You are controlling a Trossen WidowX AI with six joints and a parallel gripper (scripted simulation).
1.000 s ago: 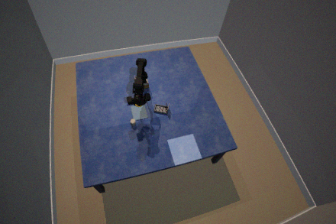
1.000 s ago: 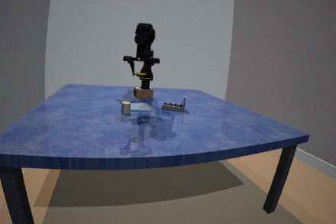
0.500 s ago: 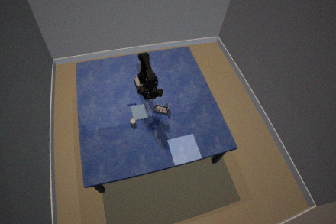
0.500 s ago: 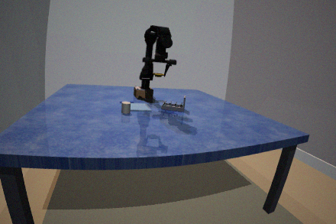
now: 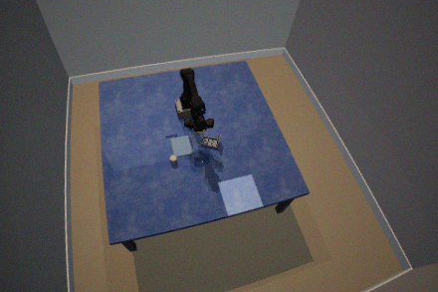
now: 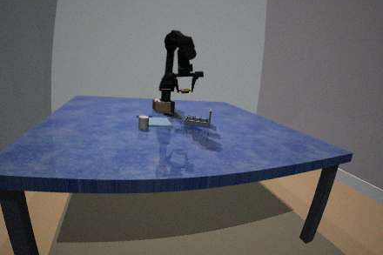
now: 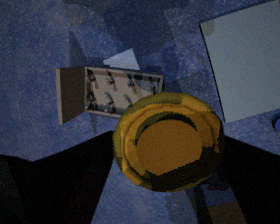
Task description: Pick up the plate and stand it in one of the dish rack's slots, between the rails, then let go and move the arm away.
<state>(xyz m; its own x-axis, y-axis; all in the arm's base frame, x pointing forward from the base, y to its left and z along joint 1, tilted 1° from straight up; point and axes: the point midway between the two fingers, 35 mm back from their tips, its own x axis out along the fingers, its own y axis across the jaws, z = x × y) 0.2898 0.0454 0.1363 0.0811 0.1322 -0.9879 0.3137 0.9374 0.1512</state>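
The yellow plate [image 6: 185, 90] [image 7: 170, 145] is held flat between the two fingers, well above the table. It is mostly hidden under the arm in the top view. My gripper [image 6: 185, 90] [image 7: 166, 139] is shut on the plate, with one finger at each side of its rim. The dish rack [image 5: 211, 142] [image 6: 198, 121] [image 7: 117, 91] stands on the table, with short pegs in rows and a taller panel at one end. In the wrist view it lies beyond the plate to the left, and the plate's rim covers its near right corner.
A pale blue square mat [image 5: 181, 146] [image 6: 160, 122] [image 7: 245, 62] lies beside the rack. A whitish cylinder [image 5: 173, 158] [image 6: 144, 123] stands at the mat's edge. A thin blue object [image 5: 171, 136] lies near the mat. A brown box [image 6: 164, 105] is by the arm's base.
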